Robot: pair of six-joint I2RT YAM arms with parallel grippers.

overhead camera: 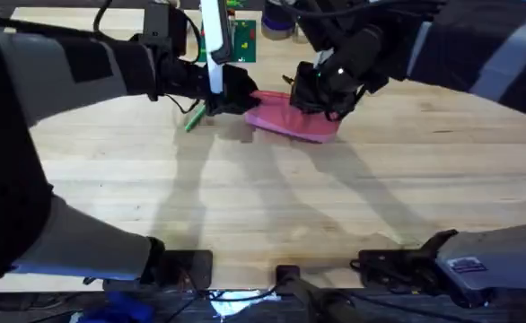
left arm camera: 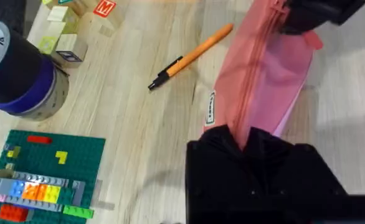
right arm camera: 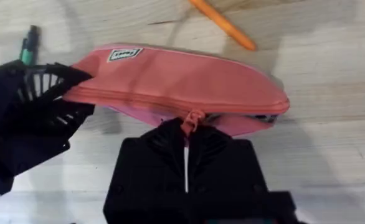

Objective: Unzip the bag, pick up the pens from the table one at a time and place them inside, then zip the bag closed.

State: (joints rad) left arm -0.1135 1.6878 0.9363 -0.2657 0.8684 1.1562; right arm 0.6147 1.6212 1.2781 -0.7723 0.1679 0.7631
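We have the right gripper (right arm camera: 185,138) closed on the small pink zipper tab (right arm camera: 192,118) of the pink soft fabric pouch (right arm camera: 182,78) — pull steadily along the teeth while the left gripper (left arm camera: 243,138) stays pinched on the pouch's end. The pouch lies mid-table, nearly half unzipped; its contents are hidden. Beyond it, the slim orange pen (left arm camera: 190,56) waits on the pale wooden table (overhead camera: 263,197).

Bag (right arm camera: 182,78): salmon-pink, white label. By bag: orange pen (left arm camera: 192,55), black tip; green pen (overhead camera: 194,117), dark tip. Table (overhead camera: 272,197): pale wood w/ grain. Grippers black: left (left arm camera: 245,140), right (right arm camera: 185,134).
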